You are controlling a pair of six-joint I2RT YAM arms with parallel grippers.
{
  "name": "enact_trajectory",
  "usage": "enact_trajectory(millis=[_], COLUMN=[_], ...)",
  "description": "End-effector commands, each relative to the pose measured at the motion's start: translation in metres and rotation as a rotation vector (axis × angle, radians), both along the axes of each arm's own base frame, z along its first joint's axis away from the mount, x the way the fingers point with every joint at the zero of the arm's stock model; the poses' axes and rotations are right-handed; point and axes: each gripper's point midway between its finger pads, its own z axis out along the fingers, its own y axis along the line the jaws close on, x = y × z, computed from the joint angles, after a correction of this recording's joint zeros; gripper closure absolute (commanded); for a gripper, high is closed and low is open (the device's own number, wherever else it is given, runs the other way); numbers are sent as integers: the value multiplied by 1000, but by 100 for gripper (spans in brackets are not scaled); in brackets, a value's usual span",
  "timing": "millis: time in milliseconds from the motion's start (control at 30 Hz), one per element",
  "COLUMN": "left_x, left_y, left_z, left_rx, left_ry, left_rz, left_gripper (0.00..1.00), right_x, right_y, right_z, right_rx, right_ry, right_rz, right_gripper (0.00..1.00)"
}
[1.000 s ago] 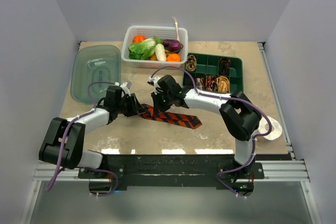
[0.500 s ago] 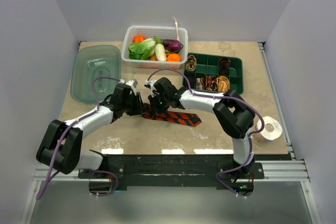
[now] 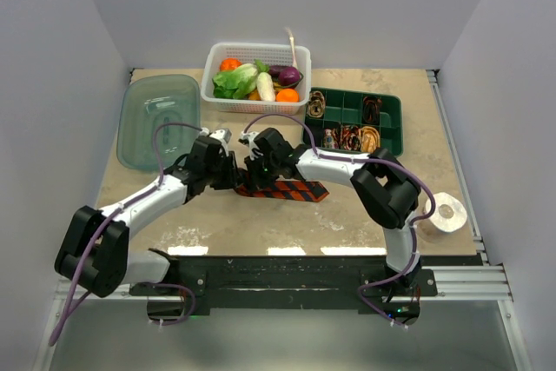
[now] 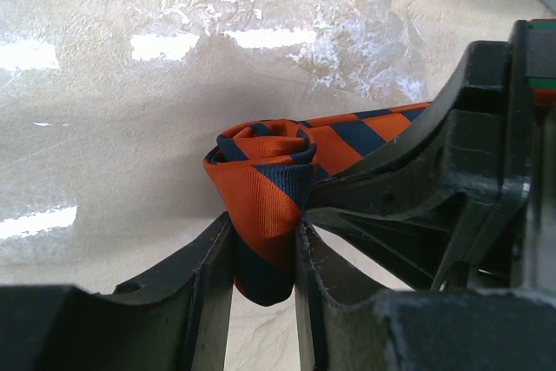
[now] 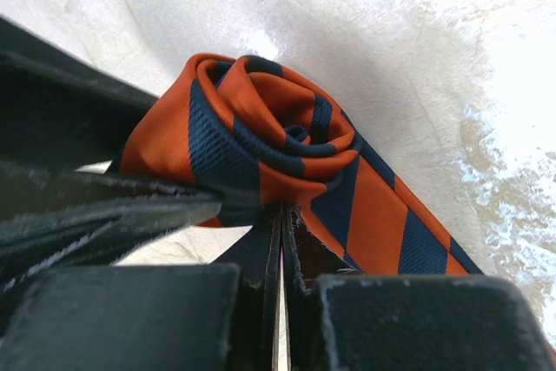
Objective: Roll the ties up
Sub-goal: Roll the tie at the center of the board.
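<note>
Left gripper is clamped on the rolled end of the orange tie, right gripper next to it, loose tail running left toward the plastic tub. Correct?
Not quite: the tie's loose tail runs right, away from the plastic tub, as the top view shows. The left gripper is clamped on the rolled end, with the right gripper next to it.

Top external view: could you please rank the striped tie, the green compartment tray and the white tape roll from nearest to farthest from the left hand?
1. striped tie: clamped in the left hand, its flat end lying to the right.
2. green compartment tray: farther back and to the right.
3. white tape roll: far right, toward the front.
</note>
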Motion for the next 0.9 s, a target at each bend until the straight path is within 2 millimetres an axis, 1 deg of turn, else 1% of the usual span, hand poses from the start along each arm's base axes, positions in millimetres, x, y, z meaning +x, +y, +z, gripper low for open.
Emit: enact_trajectory(millis=[0, 67, 133, 167, 200, 300, 433, 533, 700, 767, 867], left_x=[14, 16, 12, 15, 12, 14, 14, 14, 15, 15, 15], left_y=[-14, -15, -13, -11, -13, -13, -9, -6, 0, 4, 10], left_z=[27, 24, 19, 18, 16, 13, 9, 7, 8, 8, 8], left_rx=[9, 46, 95, 118, 135, 178, 236, 283, 337, 361, 401], left_ry=[-63, -54, -28, -26, -18, -10, 9, 24, 26, 30, 41], left_rz=[-32, -26, -18, -3, -10, 5, 28, 39, 53, 60, 73], left_gripper=[78, 79, 79, 79, 79, 79, 80, 80, 81, 81, 81], right_x=[2, 3, 4, 4, 4, 4, 1, -1, 4, 9, 16], right_y=[15, 19, 22, 23, 25, 28, 27, 27, 22, 17, 4], right_z=[3, 2, 2, 1, 1, -1, -3, 0, 16, 27, 31], right_rx=[63, 79, 101, 105, 119, 132, 138, 142, 150, 166, 162], right_ry=[-4, -2, 3, 5, 5, 13, 35, 33, 1, -8, -15], right_rz=[5, 1, 0, -2, 1, -7, -5, -3, -12, -20, -43], right_gripper=[100, 100, 100, 100, 100, 100, 100, 100, 100, 100, 100])
